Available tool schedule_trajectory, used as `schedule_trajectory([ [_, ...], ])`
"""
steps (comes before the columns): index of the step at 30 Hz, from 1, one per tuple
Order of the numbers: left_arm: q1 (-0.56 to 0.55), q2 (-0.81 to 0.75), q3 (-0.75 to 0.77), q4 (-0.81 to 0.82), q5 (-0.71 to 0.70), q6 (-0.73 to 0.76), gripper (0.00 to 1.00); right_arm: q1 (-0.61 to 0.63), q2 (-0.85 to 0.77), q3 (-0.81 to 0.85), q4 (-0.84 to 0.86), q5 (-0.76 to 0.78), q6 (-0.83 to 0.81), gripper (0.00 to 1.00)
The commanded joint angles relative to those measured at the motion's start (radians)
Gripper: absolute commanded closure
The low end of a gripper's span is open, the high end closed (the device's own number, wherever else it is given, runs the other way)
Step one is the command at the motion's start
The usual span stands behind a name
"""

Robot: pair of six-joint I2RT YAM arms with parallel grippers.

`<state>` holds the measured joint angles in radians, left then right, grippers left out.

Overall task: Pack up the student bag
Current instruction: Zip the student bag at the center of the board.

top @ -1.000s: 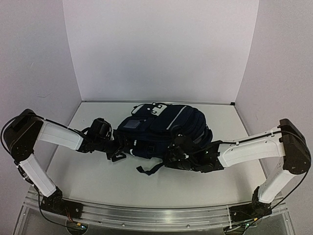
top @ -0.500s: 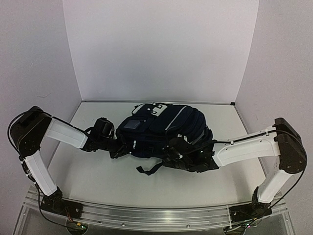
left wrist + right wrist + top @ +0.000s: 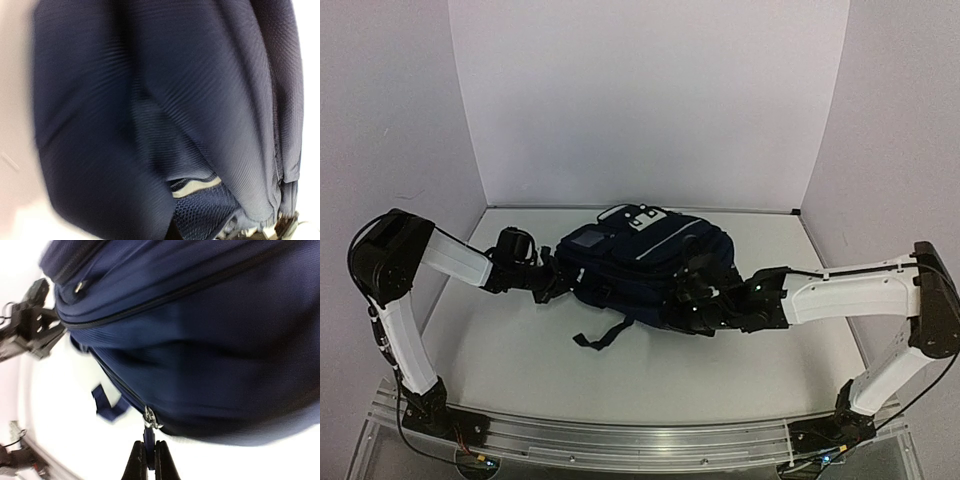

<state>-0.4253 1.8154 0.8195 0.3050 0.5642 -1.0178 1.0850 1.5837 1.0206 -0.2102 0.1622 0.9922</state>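
The bag [image 3: 640, 262] lies on the surface [image 3: 520, 350], soft and floppy, so I think tabs hold best. My right pincer [image 3: 148, 446] pinches its zip tab [image 3: 149, 434]; my left pincer [image 3: 558, 285] is shut by its side.

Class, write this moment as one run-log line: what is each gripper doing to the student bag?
task: pack student bag | left gripper: shut, at bag's left end, grip unseen | right gripper: shut on zipper pull
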Motion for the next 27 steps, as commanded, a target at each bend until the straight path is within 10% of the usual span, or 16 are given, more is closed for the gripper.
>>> schedule_trajectory([
  [1,0.172,0.074,0.11,0.031,-0.15,0.133,1.0,-0.08,-0.068,0.021,-0.061,-0.133,-0.051,1.0],
  [13,0.247,0.232,0.466,-0.108,-0.166,0.396,0.97,-0.233,0.002,0.017,0.02,-0.345,-0.17,1.0],
  [19,0.211,0.058,0.353,-0.193,-0.168,0.341,0.39,-0.233,0.034,0.073,0.076,-0.44,-0.216,1.0],
  [27,-0.028,-0.19,0.071,-0.161,-0.239,0.054,0.33,-0.232,0.077,0.103,0.094,-0.448,-0.246,1.0],
])
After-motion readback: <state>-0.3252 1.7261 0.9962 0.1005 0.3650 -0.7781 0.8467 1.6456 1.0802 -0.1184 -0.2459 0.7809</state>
